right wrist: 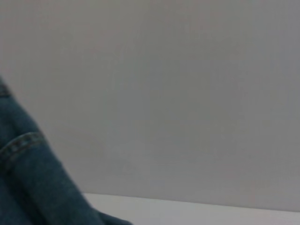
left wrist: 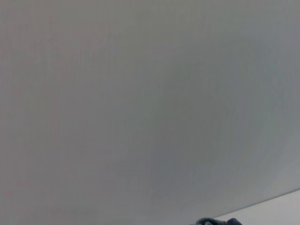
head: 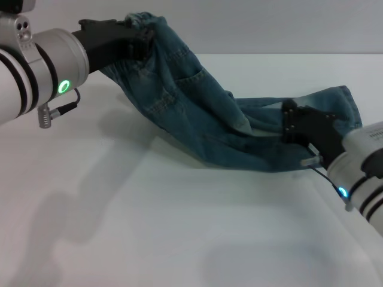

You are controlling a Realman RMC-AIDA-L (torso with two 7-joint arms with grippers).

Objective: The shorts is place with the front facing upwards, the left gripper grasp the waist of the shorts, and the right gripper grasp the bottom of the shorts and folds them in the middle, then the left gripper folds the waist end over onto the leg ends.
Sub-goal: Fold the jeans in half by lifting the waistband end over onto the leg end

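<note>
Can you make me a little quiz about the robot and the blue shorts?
1. True or false: the shorts lie flat on the table.
2. Which end effector holds its end higher: A left, B right?
3. Fill in: the light on the left wrist is ____.

Key: 1 false, one end is lifted. 2 A. 3 green.

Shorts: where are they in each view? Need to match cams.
Head: the shorts hang across the centre, between the left gripper and the right gripper.
Left wrist: a scrap at the bottom edge.
Right wrist: lower-left corner.
Shared landmark: the white table.
</note>
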